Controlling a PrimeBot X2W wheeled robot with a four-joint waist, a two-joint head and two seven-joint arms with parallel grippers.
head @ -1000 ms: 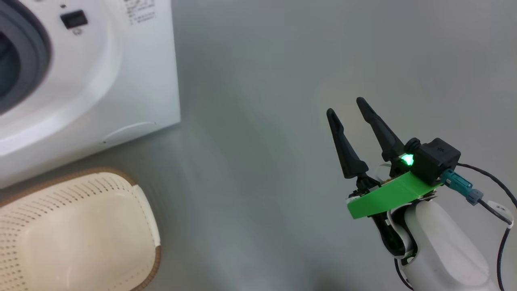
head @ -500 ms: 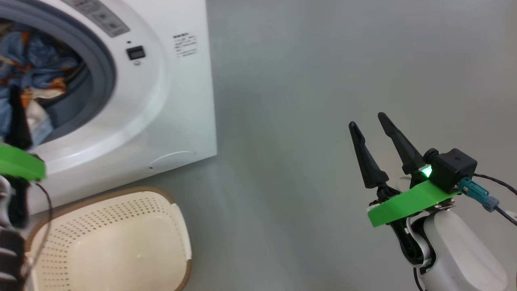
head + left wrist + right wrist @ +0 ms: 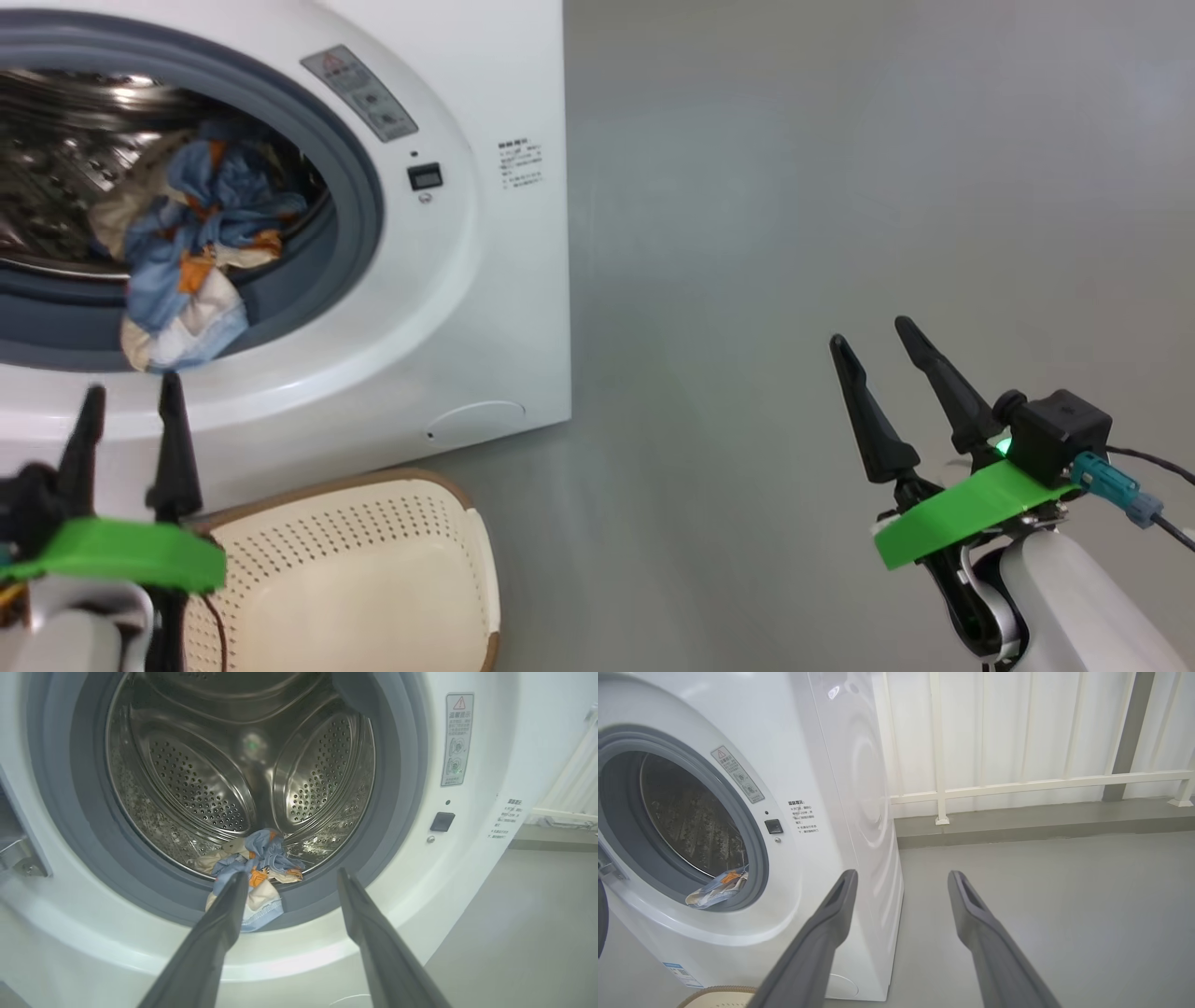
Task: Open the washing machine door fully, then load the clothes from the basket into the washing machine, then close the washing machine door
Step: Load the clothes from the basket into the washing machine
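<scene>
Blue bear-print clothes (image 3: 191,252) lie in the steel drum of the white front-loading washing machine (image 3: 485,308). One piece drapes over the grey rubber gasket (image 3: 359,187), straight up-frame from the nearer left gripper (image 3: 132,385), whose fingers are apart and empty. The right gripper (image 3: 871,331), at lower right, is likewise spread. The print on the warning-triangle sticker (image 3: 359,91) is unreadable.

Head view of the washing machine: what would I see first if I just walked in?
The wide-open round mouth of the washing machine at upper left, with blue-and-orange clothes bunched at its front lip. Then the bright green brackets on two open grippers: the left gripper below that mouth, the right gripper over grey floor at lower right.
</scene>
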